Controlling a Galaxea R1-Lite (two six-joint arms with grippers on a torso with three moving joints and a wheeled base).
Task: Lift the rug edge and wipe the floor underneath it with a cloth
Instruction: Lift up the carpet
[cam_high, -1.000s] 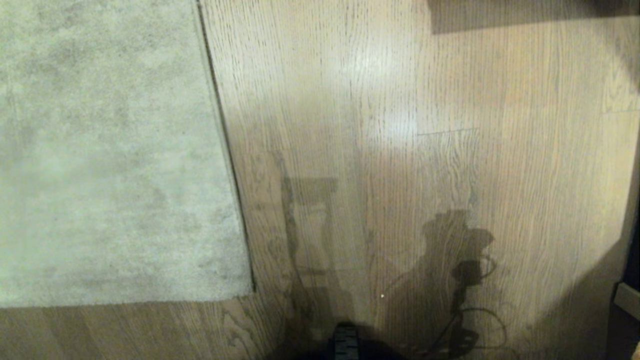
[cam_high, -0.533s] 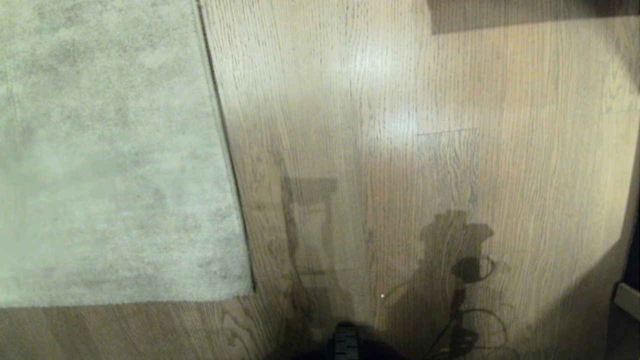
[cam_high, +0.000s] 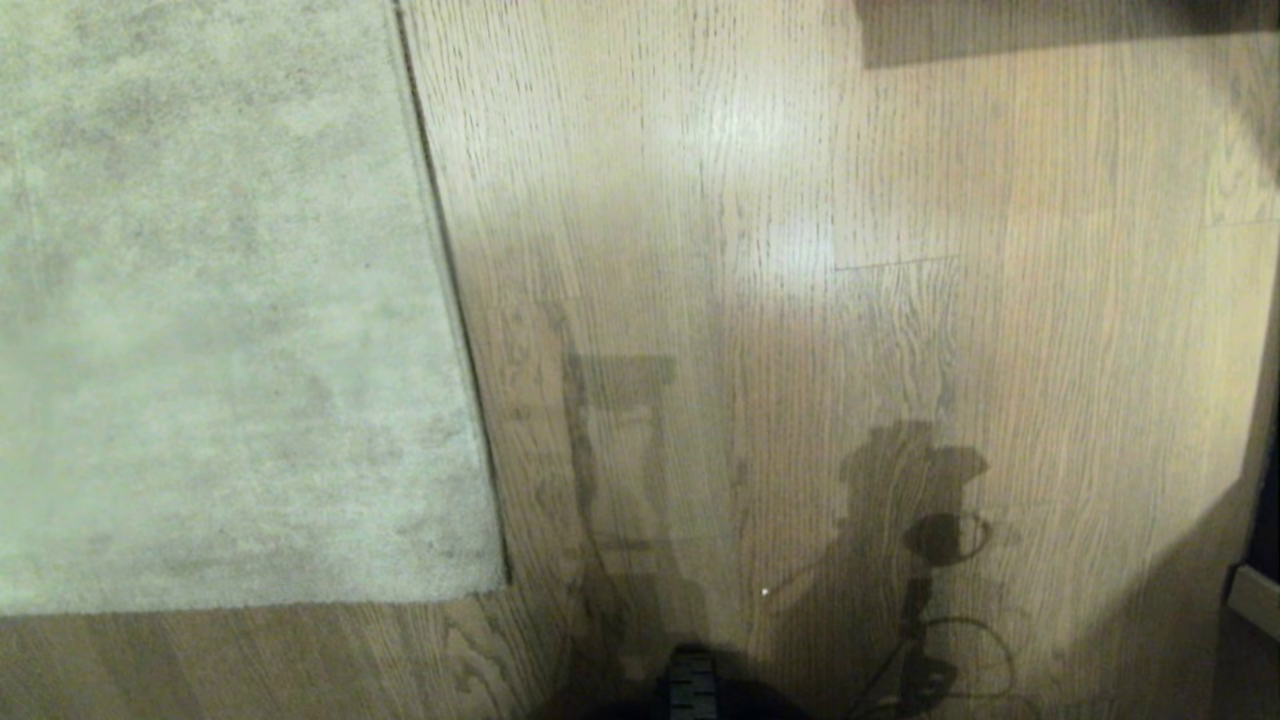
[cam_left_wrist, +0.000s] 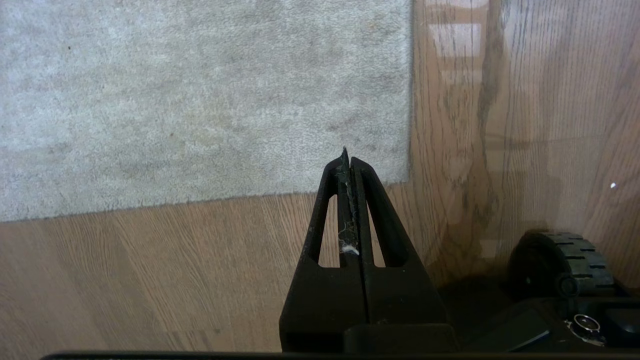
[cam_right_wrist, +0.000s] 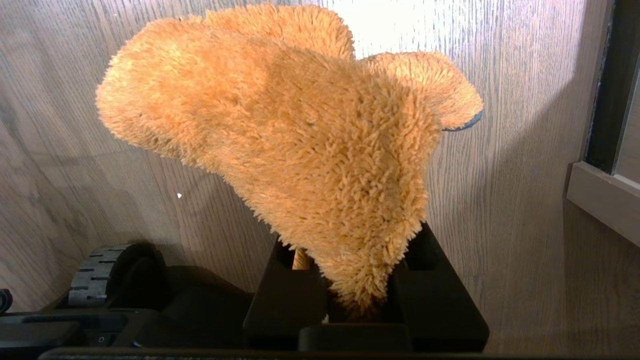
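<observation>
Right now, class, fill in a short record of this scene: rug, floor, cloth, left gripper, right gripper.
rug edge: lying flat on the floor, not lifted
floor: wood-grain planks, bare beside the rug
cloth: orange fuzzy rag, bunched in the right gripper, clear of the floor
left gripper: jaws shut, empty, above the rug corner
right gripper: jaws clamped on the cloth, over bare floor
</observation>
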